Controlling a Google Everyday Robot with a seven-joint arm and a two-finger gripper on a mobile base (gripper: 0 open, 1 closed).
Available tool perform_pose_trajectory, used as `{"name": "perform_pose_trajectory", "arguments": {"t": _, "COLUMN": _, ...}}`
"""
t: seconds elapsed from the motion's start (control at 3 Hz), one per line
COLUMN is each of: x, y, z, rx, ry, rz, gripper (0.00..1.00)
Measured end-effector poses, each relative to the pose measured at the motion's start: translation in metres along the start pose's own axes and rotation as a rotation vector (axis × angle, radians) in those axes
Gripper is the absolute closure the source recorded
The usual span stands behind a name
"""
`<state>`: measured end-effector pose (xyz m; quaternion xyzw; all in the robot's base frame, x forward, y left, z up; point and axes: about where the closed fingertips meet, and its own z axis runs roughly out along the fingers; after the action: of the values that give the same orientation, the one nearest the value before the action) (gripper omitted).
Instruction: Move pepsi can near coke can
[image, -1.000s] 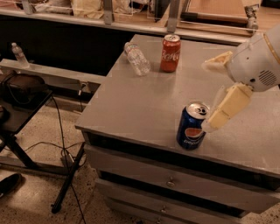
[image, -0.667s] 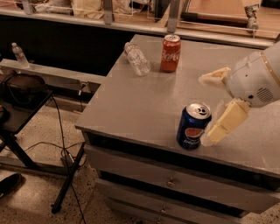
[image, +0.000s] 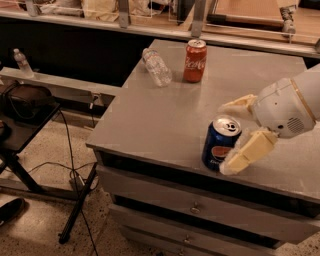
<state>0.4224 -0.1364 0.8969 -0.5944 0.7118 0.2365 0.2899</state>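
The pepsi can (image: 219, 144), dark blue with a silver top, stands upright near the front edge of the grey table (image: 165, 120). The coke can (image: 194, 60), red with white script, stands upright at the table's far side, well apart from the pepsi can. My gripper (image: 224, 137) comes in from the right with its fingers spread. One cream finger (image: 239, 104) lies behind the pepsi can and the other (image: 248, 151) in front of it on its right side. The can sits between them and still rests on the table.
A clear plastic bottle (image: 156, 66) lies on its side left of the coke can. Drawers (image: 200, 210) run under the table's front edge. A dark stand (image: 25, 107) with cables is on the floor to the left. A shelf rail (image: 150, 30) runs behind the table.
My gripper has moved down and left toward the pepsi can, so its fingers now straddle the can. Both cans and the bottle have stayed in place.
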Motion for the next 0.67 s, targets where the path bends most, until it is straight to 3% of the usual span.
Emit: {"name": "perform_pose_trajectory", "arguments": {"t": 0.67, "x": -0.0033, "y": 0.0012, "z": 0.0021, "rx": -0.003, "ry": 0.006, "rz": 0.002, "gripper": 0.62}}
